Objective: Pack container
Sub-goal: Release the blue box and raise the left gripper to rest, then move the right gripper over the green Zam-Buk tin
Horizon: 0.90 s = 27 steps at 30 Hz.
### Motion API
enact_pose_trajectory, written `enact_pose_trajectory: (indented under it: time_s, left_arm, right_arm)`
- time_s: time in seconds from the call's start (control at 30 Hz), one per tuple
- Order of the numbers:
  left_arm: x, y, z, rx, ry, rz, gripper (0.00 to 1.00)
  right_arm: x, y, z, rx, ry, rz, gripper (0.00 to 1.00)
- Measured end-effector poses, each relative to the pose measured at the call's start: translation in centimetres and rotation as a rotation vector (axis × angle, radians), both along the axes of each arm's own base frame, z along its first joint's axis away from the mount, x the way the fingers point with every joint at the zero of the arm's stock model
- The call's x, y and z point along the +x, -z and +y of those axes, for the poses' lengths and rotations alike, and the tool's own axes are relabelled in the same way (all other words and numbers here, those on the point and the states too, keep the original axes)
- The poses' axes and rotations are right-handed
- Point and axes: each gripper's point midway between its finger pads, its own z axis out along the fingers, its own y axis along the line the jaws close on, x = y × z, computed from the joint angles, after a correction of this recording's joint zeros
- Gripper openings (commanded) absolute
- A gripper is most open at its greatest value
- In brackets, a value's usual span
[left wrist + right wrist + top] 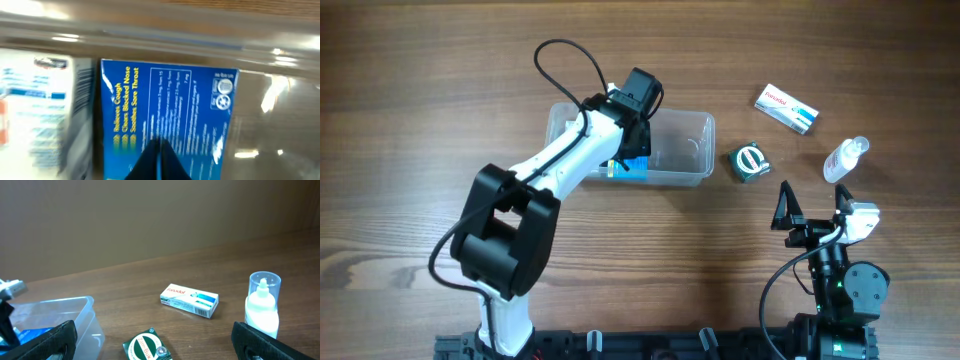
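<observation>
The clear plastic container (700, 150) stands at the middle back of the table. A blue medicine box (630, 167) lies flat inside it, next to a white box (35, 110). My left gripper (635, 140) reaches down into the container. In the left wrist view its fingers (159, 145) are shut together just over the blue box (170, 100). My right gripper (813, 205) is open and empty, well above the table at the front right. The container's corner (85, 315) shows at the left of the right wrist view.
To the right of the container lie a green box (750, 162), a white and blue box (787, 108) and a small white bottle with a clear cap (845, 158). The right wrist view shows the green box (147, 347), the white box (190, 300) and the bottle (262, 302).
</observation>
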Motion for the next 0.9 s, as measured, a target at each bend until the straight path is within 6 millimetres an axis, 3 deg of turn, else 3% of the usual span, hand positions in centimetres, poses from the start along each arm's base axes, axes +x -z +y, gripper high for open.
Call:
enact_pose_trajectory:
  time_s: [0.13,0.17,0.2,0.23,0.27,0.33,0.47,0.57,0.7,0.9]
  left_arm:
    - [1.4,-6.0,1.1,-0.068,-0.029,-0.119,0.2]
    - [2.1,-8.2,2.1,-0.091,-0.051,-0.168,0.33]
    - [2.5,-9.6,2.8,-0.103,-0.066,-0.198,0.54]
    - [3.0,-11.3,4.2,-0.115,-0.091,-0.233,0.87]
    - [3.5,-12.8,6.6,-0.119,-0.142,-0.261,1.0]
    - [3.9,-13.8,10.8,-0.107,-0.234,-0.27,1.0]
    - [3.2,-13.0,19.4,-0.054,-0.432,-0.204,1.0]
    - [1.8,-12.3,23.5,-0.028,-0.533,-0.15,1.0]
    - [0.5,-11.9,26.4,-0.014,-0.606,-0.111,1.0]
    - [0.4,-11.9,27.0,-0.014,-0.622,-0.11,1.0]
  right_arm:
    - [0.0,0.0,0.0,0.0,0.0,0.0,1.0]
    - [0.0,0.0,0.0,0.0,0.0,0.0,1.0]
    - [0.0,0.0,0.0,0.0,0.0,0.0,1.0]
    - [0.0,0.0,0.0,0.0,0.0,0.0,1.0]
    - [0.0,0.0,0.0,0.0,0.0,0.0,1.0]
    - [0.0,0.0,0.0,0.0,0.0,0.0,1.0]
    - [0.0,0.0,0.0,0.0,0.0,0.0,1.0]
    - [0.0,0.0,0.0,0.0,0.0,0.0,1.0]
    - [0.0,0.0,0.0,0.0,0.0,0.0,1.0]
    - [0.0,0.0,0.0,0.0,0.0,0.0,1.0]
